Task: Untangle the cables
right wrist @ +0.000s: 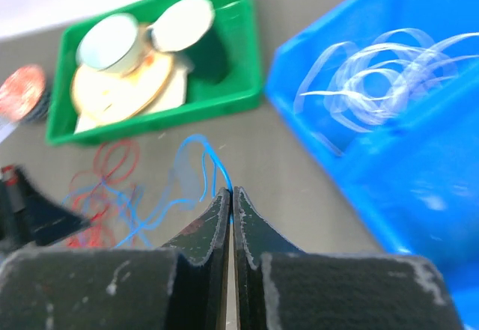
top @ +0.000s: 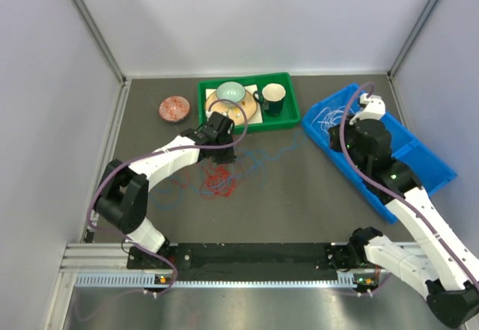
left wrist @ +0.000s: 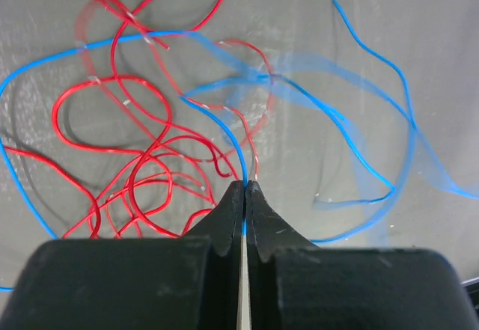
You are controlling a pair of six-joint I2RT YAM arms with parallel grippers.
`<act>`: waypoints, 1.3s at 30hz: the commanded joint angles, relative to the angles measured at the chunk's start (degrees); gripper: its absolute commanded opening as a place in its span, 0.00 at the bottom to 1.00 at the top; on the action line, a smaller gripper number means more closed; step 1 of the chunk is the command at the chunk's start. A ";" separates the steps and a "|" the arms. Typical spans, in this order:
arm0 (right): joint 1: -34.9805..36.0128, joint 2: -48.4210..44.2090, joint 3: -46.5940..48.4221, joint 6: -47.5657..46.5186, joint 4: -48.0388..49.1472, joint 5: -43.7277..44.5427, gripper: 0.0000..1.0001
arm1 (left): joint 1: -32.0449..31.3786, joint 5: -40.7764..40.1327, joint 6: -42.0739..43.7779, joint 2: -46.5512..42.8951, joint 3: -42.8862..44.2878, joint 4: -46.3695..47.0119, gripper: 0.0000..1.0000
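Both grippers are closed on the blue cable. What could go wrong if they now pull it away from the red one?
1. Near the left gripper the blue cable crosses loops of the red cable; pulling may tighten them or drag the red heap along.
2. The blue cable is very thin, so it might slip out of the shut right gripper.
3. The white cable lies in the blue bin; blue wire dropped there could tangle with it.

The left hand (left wrist: 245, 185) and right hand (right wrist: 228, 191) each pinch the blue cable (left wrist: 239, 162), fingertips pressed together.
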 commanded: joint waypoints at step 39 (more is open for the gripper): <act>16.44 49.32 12.43 6.34 10.08 -17.63 0.91 | 10.16 -4.54 1.30 -19.70 -5.32 -3.21 0.95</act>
